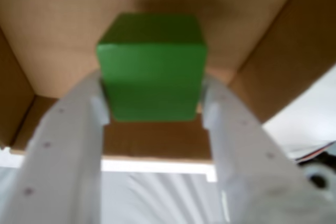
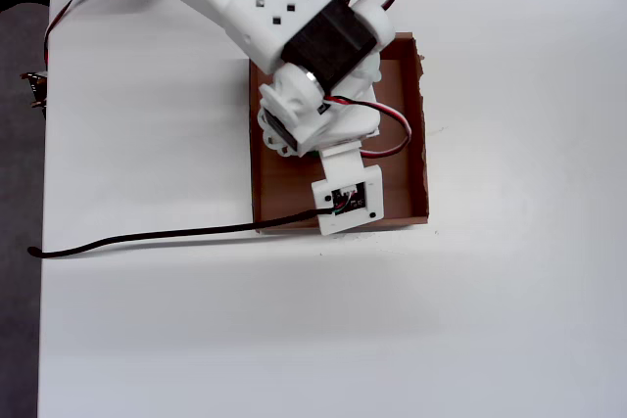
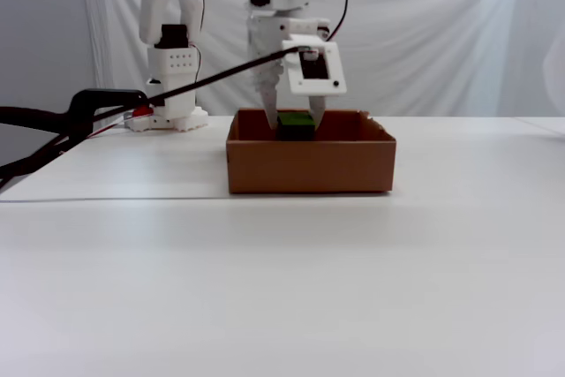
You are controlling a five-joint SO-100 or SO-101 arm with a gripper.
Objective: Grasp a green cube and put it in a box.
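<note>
tool (image 1: pixel 153 106) clamped on the green cube (image 1: pixel 151 66), held low inside the box (image 3: pixel 309 165). risk: releasing while tilted could roll the cube against a wall.

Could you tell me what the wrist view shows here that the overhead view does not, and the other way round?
Only the wrist view shows the green cube held between the two white fingers of the gripper, above the floor of the box. Only the overhead view shows the box's whole outline on the white table, the black cable and the arm, which hides the cube. Both show the brown box beneath the gripper.
</note>
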